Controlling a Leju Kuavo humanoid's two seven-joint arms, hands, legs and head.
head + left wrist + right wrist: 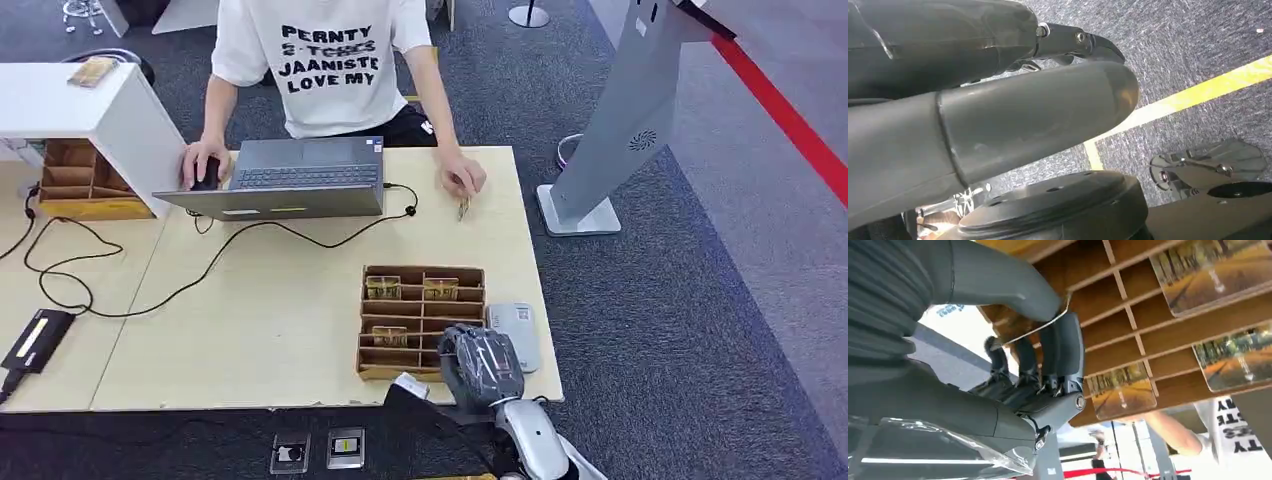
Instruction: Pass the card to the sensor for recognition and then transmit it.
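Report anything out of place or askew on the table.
One card is held in the person's fingertips, outside the wooden card tray. The right hand pinches another card over that tray.

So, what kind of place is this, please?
Probably a reception or check-in desk set up indoors as a test area: a person works at a laptop on the table, a slotted wooden box holds cards, and a grey kiosk stand stands on carpet beside it.
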